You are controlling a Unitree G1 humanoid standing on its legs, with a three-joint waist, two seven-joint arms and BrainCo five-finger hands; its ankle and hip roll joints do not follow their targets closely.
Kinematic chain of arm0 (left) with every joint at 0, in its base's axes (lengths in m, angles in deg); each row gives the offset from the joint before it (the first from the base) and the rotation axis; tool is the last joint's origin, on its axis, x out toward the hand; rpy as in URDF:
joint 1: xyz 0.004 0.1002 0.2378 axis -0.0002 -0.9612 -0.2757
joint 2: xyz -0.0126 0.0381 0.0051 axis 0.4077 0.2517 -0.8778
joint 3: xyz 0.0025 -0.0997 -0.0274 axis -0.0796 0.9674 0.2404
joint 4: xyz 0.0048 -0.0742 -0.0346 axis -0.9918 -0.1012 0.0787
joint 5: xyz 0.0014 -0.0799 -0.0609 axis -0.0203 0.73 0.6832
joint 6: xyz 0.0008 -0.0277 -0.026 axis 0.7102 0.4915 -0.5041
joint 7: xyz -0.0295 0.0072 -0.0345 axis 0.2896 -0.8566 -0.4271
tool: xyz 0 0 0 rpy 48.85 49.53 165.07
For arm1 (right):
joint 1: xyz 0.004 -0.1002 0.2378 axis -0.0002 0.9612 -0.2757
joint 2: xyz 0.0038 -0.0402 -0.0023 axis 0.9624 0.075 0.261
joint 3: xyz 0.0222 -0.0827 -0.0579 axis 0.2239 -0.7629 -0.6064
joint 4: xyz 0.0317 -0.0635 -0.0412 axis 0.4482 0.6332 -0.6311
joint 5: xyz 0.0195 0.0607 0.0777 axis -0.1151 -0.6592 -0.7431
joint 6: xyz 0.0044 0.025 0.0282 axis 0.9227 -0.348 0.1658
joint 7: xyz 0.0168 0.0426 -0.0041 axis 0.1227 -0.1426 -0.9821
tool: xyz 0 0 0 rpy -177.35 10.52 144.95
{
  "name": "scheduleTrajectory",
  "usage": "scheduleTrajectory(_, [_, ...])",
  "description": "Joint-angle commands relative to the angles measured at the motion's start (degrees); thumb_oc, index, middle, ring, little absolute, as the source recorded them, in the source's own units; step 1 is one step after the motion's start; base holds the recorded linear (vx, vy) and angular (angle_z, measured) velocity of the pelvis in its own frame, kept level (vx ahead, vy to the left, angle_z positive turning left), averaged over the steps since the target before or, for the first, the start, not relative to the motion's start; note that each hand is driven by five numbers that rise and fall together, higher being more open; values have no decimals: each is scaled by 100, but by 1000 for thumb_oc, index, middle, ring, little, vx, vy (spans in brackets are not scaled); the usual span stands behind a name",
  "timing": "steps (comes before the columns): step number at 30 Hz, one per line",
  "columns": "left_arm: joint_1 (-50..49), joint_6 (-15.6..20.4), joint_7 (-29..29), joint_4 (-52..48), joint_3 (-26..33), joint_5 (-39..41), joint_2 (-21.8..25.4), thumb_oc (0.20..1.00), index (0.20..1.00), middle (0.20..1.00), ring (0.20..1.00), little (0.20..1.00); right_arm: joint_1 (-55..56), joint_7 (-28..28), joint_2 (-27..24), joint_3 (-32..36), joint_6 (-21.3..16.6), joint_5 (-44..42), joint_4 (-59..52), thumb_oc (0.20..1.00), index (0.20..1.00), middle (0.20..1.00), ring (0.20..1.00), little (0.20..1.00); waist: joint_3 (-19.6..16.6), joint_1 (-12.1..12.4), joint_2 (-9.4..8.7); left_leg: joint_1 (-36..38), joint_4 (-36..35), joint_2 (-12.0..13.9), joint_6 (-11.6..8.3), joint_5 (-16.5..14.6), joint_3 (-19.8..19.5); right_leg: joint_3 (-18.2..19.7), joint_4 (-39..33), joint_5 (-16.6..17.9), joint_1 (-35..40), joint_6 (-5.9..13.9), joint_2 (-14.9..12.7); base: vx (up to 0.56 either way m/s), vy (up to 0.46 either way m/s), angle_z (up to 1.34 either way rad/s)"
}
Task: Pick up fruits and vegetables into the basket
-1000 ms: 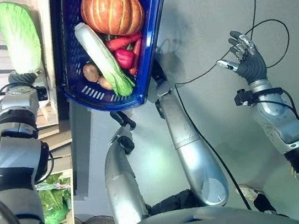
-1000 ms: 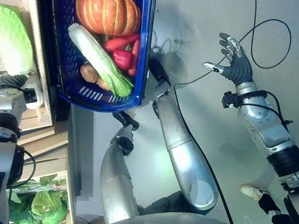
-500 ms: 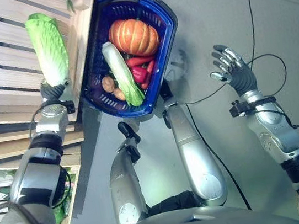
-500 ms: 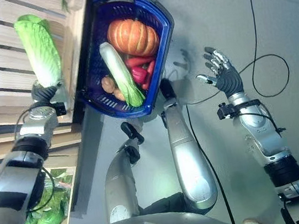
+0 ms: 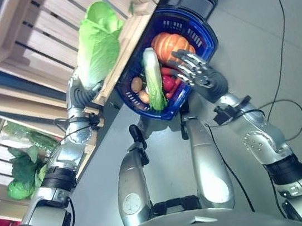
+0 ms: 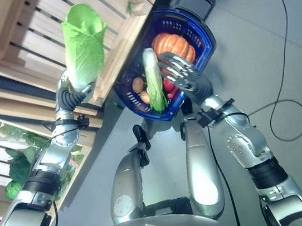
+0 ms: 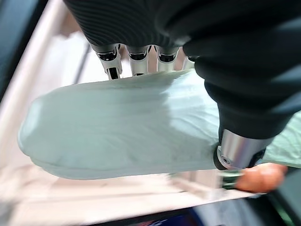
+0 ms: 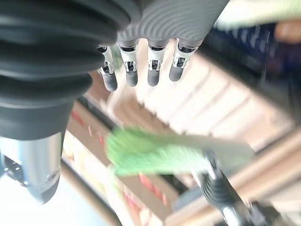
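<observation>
My left robot hand (image 5: 80,93) grips the cabbage (image 5: 97,49) by its firm base, held up left of the basket (image 5: 199,26). It looks light, leafy and easily bruised. My right robot hand (image 5: 202,75) hangs open over the basket.

Robot hand (image 8: 141,70) (fingers straight) faces cabbage (image 8: 169,153).

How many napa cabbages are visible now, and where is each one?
2. One napa cabbage is held up by the left hand beside the wooden crate; the other lies inside the blue basket. More may be hidden.
</observation>
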Motion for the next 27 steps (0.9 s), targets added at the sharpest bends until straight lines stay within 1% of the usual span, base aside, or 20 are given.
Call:
scheduleTrajectory(1, [107, 318, 182, -649, -73, -568, 519, 200, 200, 200, 200, 200, -165, -499, 355, -170, -44, -83, -598, 1000, 1000, 1000, 1000, 1000, -153, 30, -186, -259, 183, -323, 579, -120, 216, -170, -225, -486, 701, 370, -92, 23, -90, 16])
scheduleTrajectory(2, [148, 326, 182, -685, -149, -666, 529, 200, 200, 200, 200, 200, -240, -623, 385, -258, -50, -56, -564, 1000, 1000, 1000, 1000, 1000, -154, 59, -193, -221, 171, -319, 583, -120, 203, -192, -244, -486, 761, 376, -96, 28, -100, 18])
scheduleTrajectory(4, [245, 362, 22, -841, -349, -1243, 541, 200, 200, 200, 200, 200, -407, -871, 457, -399, -40, -107, -467, 1000, 1000, 1000, 1000, 1000, -180, 120, -217, -147, 131, -318, 590, -114, 162, -219, -315, -466, 879, 391, -90, 27, -90, 10])
scheduleTrajectory(7, [442, 264, 99, -995, -640, -1541, 559, 200, 200, 200, 200, 200, -601, -1109, 499, -599, -90, -243, -341, 1000, 1000, 1000, 1000, 1000, -208, 180, -265, -84, 105, -305, 596, -125, 118, -265, -405, -446, 1008, 402, -83, 16, -79, 12])
scheduleTrajectory(8, [445, 264, 98, -993, -642, -1541, 559, 200, 200, 200, 200, 200, -603, -1108, 499, -598, -91, -243, -340, 1000, 1000, 1000, 1000, 1000, -205, 181, -265, -82, 105, -305, 596, -125, 118, -266, -407, -446, 1012, 402, -83, 20, -64, 12])
scheduleTrajectory(10, [606, 179, 261, -1022, -938, -1563, 555, 200, 200, 200, 200, 200, -758, -1284, 513, -815, -149, -401, -237, 1000, 1000, 1000, 1000, 1000, -221, 209, -309, -16, 103, -282, 601, -137, 91, -290, -459, -416, 1104, 424, -76, 34, -84, 8])
scheduleTrajectory(12, [680, 94, 337, -1046, -1087, -1594, 521, 200, 200, 200, 200, 200, -808, -1350, 536, -926, -169, -423, -202, 1000, 1000, 1000, 1000, 1000, -218, 220, -330, 6, 120, -269, 603, -153, 82, -296, -488, -403, 1147, 435, -77, 20, -64, 4])
scheduleTrajectory(13, [714, -32, 403, -1058, -1196, -1706, 489, 200, 200, 200, 200, 200, -859, -1369, 527, -983, -201, -458, -161, 1000, 1000, 1000, 1000, 1000, -213, 226, -338, 17, 131, -259, 602, -162, 79, -299, -499, -396, 1169, 445, -81, 9, -35, 4])
scheduleTrajectory(14, [721, -52, 423, -1059, -1219, -1730, 481, 200, 200, 200, 200, 200, -871, -1370, 524, -994, -206, -463, -154, 1000, 1000, 1000, 1000, 1000, -211, 227, -340, 20, 134, -257, 602, -164, 79, -300, -501, -395, 1174, 447, -81, 3, -40, 4])
scheduleTrajectory(16, [833, -272, 592, -1024, -1507, -1792, 447, 200, 200, 200, 200, 200, -980, -1494, 538, -1136, -256, -449, -130, 1000, 1000, 1000, 1000, 1000, -195, 230, -360, 33, 150, -247, 601, -183, 76, -291, -530, -381, 1206, 464, -88, -4, -39, 2])
scheduleTrajectory(19, [851, -401, 790, -1065, -1691, -1799, 391, 200, 200, 200, 200, 200, -1044, -1548, 517, -1210, -275, -414, -155, 1000, 1000, 1000, 1000, 1000, -199, 235, -367, 48, 111, -245, 601, -158, 64, -291, -604, -330, 1240, 477, -94, 0, 0, 0])
scheduleTrajectory(21, [850, -525, 995, -1061, -1795, -1674, 356, 200, 200, 200, 200, 200, -1074, -1614, 506, -1285, -315, -381, -183, 1000, 1000, 1000, 1000, 1000, -179, 245, -369, 76, 123, -243, 597, -194, 54, -295, -594, -358, 1271, 490, -100, 0, -16, 0])
scheduleTrajectory(23, [862, -722, 1113, -1033, -1896, -1626, 325, 200, 200, 200, 200, 200, -1134, -1724, 478, -1333, -373, -217, -206, 1000, 1000, 1000, 1000, 1000, -175, 237, -372, 74, 91, -245, 602, -161, 51, -291, -634, -318, 1273, 493, -95, 0, 0, 0])
scheduleTrajectory(25, [886, -947, 1255, -1009, -1972, -1567, 291, 200, 200, 200, 200, 200, -1177, -1787, 456, -1373, -381, -118, -237, 1000, 1000, 1000, 1000, 1000, -164, 231, -372, 99, 109, -241, 595, -201, 50, -285, -622, -354, 1301, 503, -97, 0, 0, 0])
scheduleTrajectory(26, [896, -1157, 1419, -997, -2027, -1377, 265, 200, 200, 200, 200, 200, -1205, -1774, 447, -1395, -364, -27, -269, 1000, 1000, 1000, 1000, 1000, -165, 213, -360, 117, 99, -243, 589, -203, 45, -280, -639, -352, 1317, 509, -98, 0, 0, 0])
scheduleTrajectory(27, [905, -1258, 1571, -1006, -2038, -1224, 241, 200, 200, 200, 200, 200, -1231, -1775, 440, -1407, -349, 18, -305, 1000, 1000, 1000, 1000, 1000, -178, 208, -359, 114, 73, -245, 592, -170, 47, -281, -674, -317, 1316, 510, -100, 0, 0, 0])
